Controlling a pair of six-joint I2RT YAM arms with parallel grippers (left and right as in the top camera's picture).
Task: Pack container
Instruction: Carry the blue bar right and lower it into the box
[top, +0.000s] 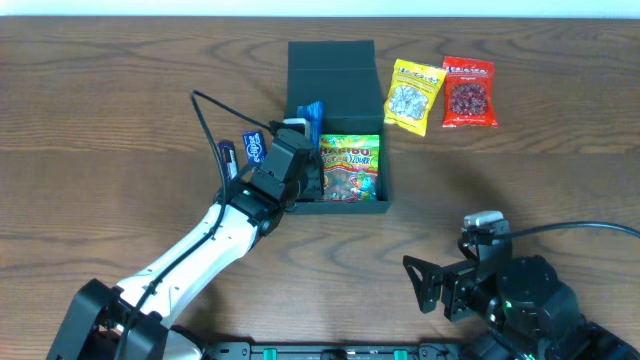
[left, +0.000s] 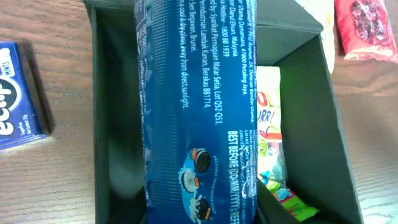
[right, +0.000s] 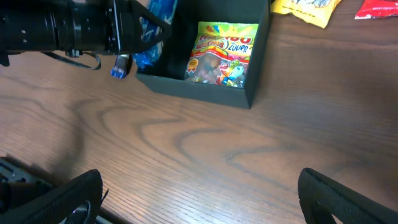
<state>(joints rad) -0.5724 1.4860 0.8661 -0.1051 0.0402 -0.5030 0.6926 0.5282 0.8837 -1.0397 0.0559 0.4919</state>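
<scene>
The container (top: 385, 150) is a dark green-black square box with its flap lid (top: 330, 62) standing open at the far side. A green gummy packet (top: 350, 168) lies in its right half. My left gripper (top: 303, 160) is shut on a blue cookie packet (top: 312, 122) and holds it over the box's left half. In the left wrist view the cookie packet (left: 196, 106) runs lengthwise above the box floor, beside the gummy packet (left: 270, 149). My right gripper (top: 440, 285) is open and empty, high over the table at the front right, well clear of the container (right: 205, 93).
A small blue mint box (top: 250, 148) lies just left of the container. A yellow snack packet (top: 415, 95) and a red snack packet (top: 468, 92) lie to the container's far right. The left arm's black cable (top: 215, 120) loops above the table.
</scene>
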